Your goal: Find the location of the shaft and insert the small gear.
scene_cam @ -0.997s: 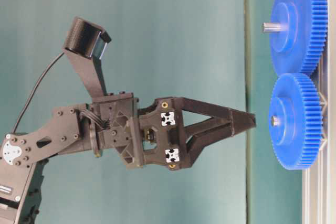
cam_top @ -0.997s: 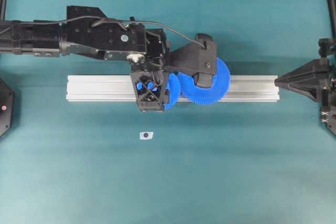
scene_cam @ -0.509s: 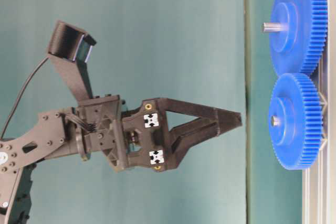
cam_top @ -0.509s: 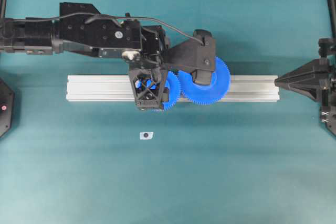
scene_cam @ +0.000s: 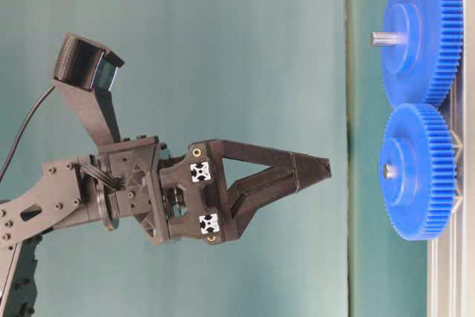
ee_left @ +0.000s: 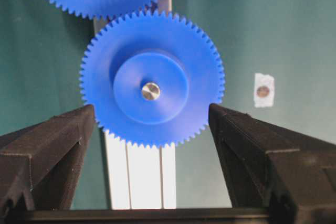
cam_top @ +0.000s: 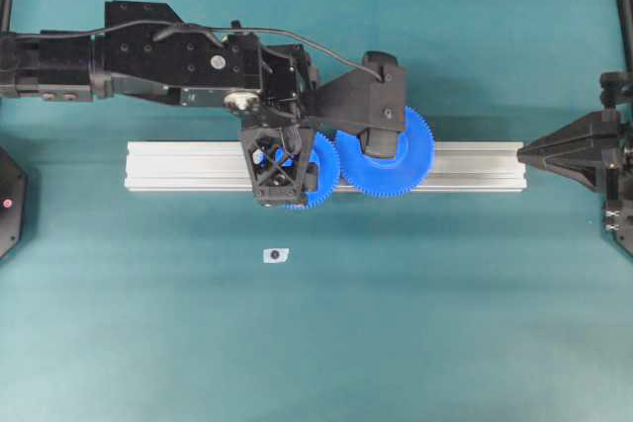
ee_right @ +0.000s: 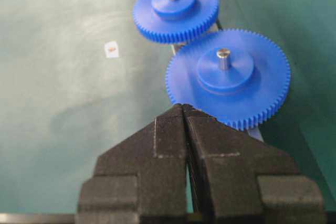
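Observation:
The small gear (ee_left: pixel 152 61) is a blue toothed disc lying flat on the aluminium rail (ee_left: pixel 142 177). The shaft (ee_left: pixel 150 91) shows as a silvery tip in the middle of its hub. The gear also appears in the table-level view (scene_cam: pixel 412 171), in the right wrist view (ee_right: pixel 176 3) and, partly hidden, under my left arm in the overhead view (cam_top: pixel 324 170). My left gripper (ee_left: pixel 151 109) is open and empty, one finger on each side of the gear, clear of it with a gap (scene_cam: pixel 313 172). My right gripper (ee_right: pixel 182 106) is shut and empty at the rail's right end (cam_top: pixel 521 153).
A wider blue gear (cam_top: pixel 406 160) with a grey pin (ee_right: pixel 223 56) meshes with the small one on the rail. A small white tag (cam_top: pixel 275 255) with a dark dot lies on the green table in front of the rail.
My left gripper, open throughout, has drawn back from the small gear, widening the gap. The gear stays on the rail. The right arm has not moved.

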